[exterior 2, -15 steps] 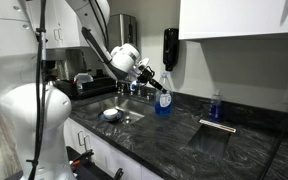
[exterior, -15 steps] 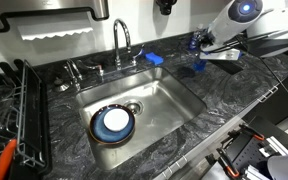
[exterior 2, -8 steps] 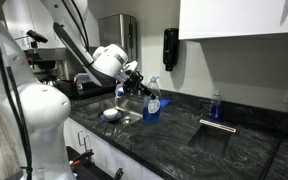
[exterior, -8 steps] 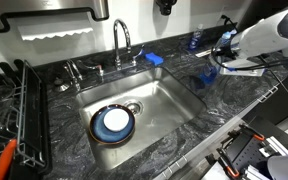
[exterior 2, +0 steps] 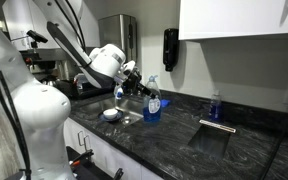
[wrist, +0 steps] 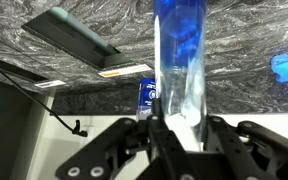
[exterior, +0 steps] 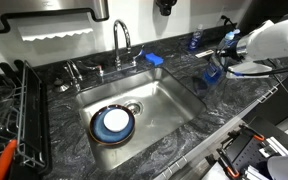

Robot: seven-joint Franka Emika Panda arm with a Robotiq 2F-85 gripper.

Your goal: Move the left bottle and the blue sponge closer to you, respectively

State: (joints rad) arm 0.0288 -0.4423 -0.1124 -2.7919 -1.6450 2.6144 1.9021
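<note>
Gripper point(wrist: 179, 128) pinching the left bottle point(wrist: 179, 70), bottle upright at the counter point(exterior: 184, 140) just beside the sink point(exterior: 164, 100), sponge point(exterior: 154, 59) back by the faucet point(exterior: 121, 40), second bottle point(exterior: 193, 41) near the wall.

Left bottle point(exterior 2: 152, 103): clear upper part, blue lower part. Blue sponge point(exterior: 154, 59): bright blue. Plate point(exterior: 114, 123): blue, under a small white bowl. Countertop point(exterior: 236, 100): black with grey marbled veining.
</note>
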